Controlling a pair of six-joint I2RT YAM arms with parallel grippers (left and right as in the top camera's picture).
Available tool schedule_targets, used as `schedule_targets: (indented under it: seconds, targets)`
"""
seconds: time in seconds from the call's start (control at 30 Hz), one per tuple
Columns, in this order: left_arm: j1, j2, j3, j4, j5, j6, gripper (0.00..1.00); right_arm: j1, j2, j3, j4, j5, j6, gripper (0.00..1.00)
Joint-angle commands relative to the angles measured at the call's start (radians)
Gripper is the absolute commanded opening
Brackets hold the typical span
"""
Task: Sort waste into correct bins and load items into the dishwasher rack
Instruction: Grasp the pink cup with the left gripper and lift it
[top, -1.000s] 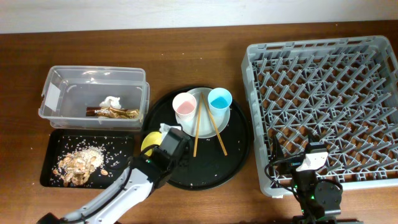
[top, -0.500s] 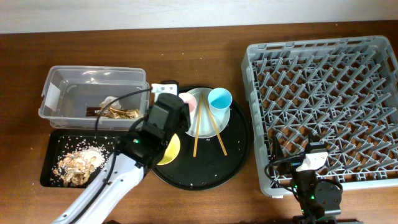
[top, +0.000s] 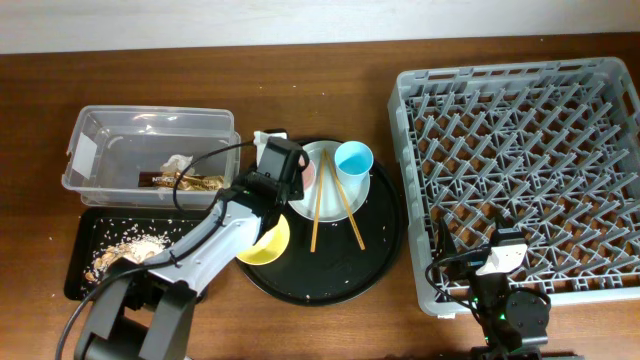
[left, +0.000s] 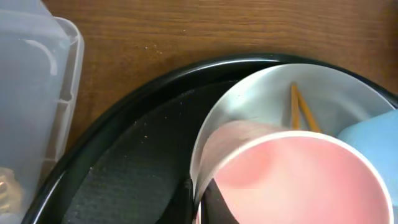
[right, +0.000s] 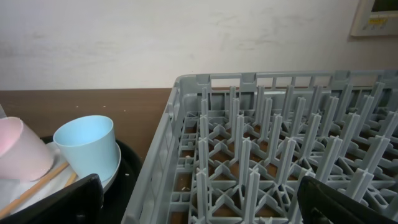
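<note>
Overhead view had the grey rack (top: 520, 150) at right, all pegs bare, nothing loaded yet. Round black tray (top: 370, 255) sat mid-table, clear tub (top: 120, 150) to its left, shallow black tray (top: 85, 225) in front of the tub. White plate (top: 332, 200) lay on the far half of the round tray, yellow bowl (top: 268, 243) at the tray's left edge, partly under the left arm (top: 200, 255). Pink cup (left: 298, 180) and blue cup (top: 353, 158) stood upright on the plate, just beside each other. Chopsticks (top: 317, 215) ran off the plate onto the tray. Napkin (top: 178, 163) and wrapper (top: 195, 182) were in the tub and food scraps (top: 125, 250) in the shallow tray, so waste looked sorted.

Left gripper (top: 290, 172) was right at the pink cup, whose rim filled the wrist view. Fingertips showed, clamped on the cup's wall. Right gripper (right: 202, 199) hung spread wide and empty at the rack's front-left corner.

Step judged: pick the pink cup for the rack. To do it well, pinch one wall and lift straight up before going sideways, since blue cup and chopsticks crowded its right side. Free room was left and rear, over bare table (top: 200, 70) between tub corner and tray rim. Path to the rack had to clear plate lip, tray rim and the tall rack wall, and the far rows looked the most open
</note>
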Motion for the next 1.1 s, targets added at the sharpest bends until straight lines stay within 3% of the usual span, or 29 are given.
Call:
schedule_targets:
  seconds: [0.0,0.1,0.23,0.33,0.4,0.47,0.53,0.6,0.67,0.73,0.77,0.8,0.93,1.07]
  targets:
    - [0.003,0.002,0.016,-0.014,0.013,0.005,0.00,-0.006,-0.005,-0.005,-0.003,-0.005,0.004,0.98]
    - [0.006,-0.119,0.126,-0.169,0.115,0.005,0.00,-0.006,-0.005,-0.005,-0.003,-0.005,0.004,0.98]
    - [0.044,-0.338,0.423,-0.544,0.346,0.020,0.00,-0.006,-0.005,-0.005,-0.003,-0.005,0.004,0.98]
    - [0.226,-0.386,0.480,-0.624,0.834,0.068,0.00,-0.006,-0.005,-0.005,0.038,0.055,0.004,0.98]
    - [0.412,-0.356,0.480,-0.615,1.213,0.085,0.00,-0.006,-0.005,-0.005,0.049,-0.035,0.004,0.98]
    - [0.482,-0.305,0.480,-0.597,1.427,0.130,0.00,-0.006,-0.005,-0.005,0.052,-0.129,0.005,0.98]
    - [0.496,-0.235,0.480,-0.597,1.444,0.160,0.00,-0.006,-0.003,0.057,0.032,-0.290,0.128,0.98]
    - [0.494,-0.167,0.479,-0.598,1.445,0.185,0.00,-0.006,0.061,0.340,-0.173,-0.389,0.174,0.98]
    - [0.494,-0.154,0.479,-0.598,1.454,0.186,0.00,-0.006,0.309,0.726,-0.476,-0.514,0.173,0.98]
    - [0.483,-0.154,0.479,-0.597,1.506,0.193,0.00,-0.006,0.567,0.974,-0.619,-0.713,0.173,0.98]
    - [0.473,-0.154,0.479,-0.597,1.521,0.193,0.00,-0.006,0.641,1.023,-0.620,-0.797,0.173,0.98]
    - [0.438,-0.154,0.479,-0.596,1.564,0.194,0.00,-0.006,0.755,1.049,-0.521,-0.980,0.162,0.99]
    - [0.328,-0.154,0.479,-0.517,1.657,0.204,0.00,-0.006,0.991,1.049,-0.312,-1.344,0.158,0.98]
    - [0.265,-0.154,0.479,-0.453,1.656,0.203,0.00,-0.006,1.136,1.049,-0.261,-1.479,0.097,0.98]
